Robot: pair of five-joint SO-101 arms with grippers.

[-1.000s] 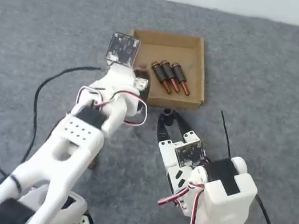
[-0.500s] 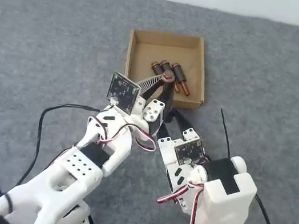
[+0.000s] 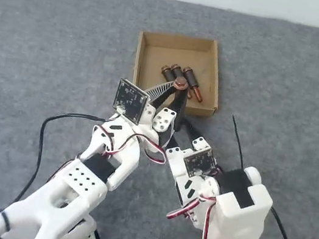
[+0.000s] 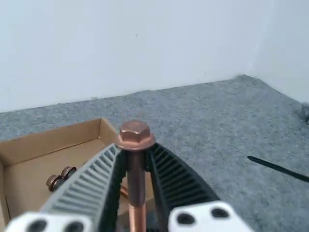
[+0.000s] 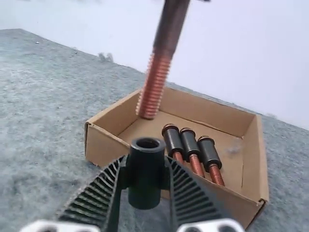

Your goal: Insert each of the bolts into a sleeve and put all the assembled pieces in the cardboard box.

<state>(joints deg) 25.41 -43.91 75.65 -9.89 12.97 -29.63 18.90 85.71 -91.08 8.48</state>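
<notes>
Left gripper (image 4: 135, 153) has its fingers clamped on a copper bolt (image 4: 136, 174), gripping the shank just under the hex head, head up and threaded end down. Right gripper (image 5: 146, 164) has its fingers clamped on a black sleeve (image 5: 145, 176), held upright with the open bore facing up. In the right wrist view the bolt's threads hang just above the sleeve mouth, slightly tilted, not touching and not inside. Both grippers sit close together at the near edge of the cardboard box (image 3: 171, 53), on the grey carpeted bench (image 3: 289, 86). Three assembled pieces (image 3: 191, 79) lie side by side in the box, sleeves toward the back wall, threaded ends toward the front.
</notes>
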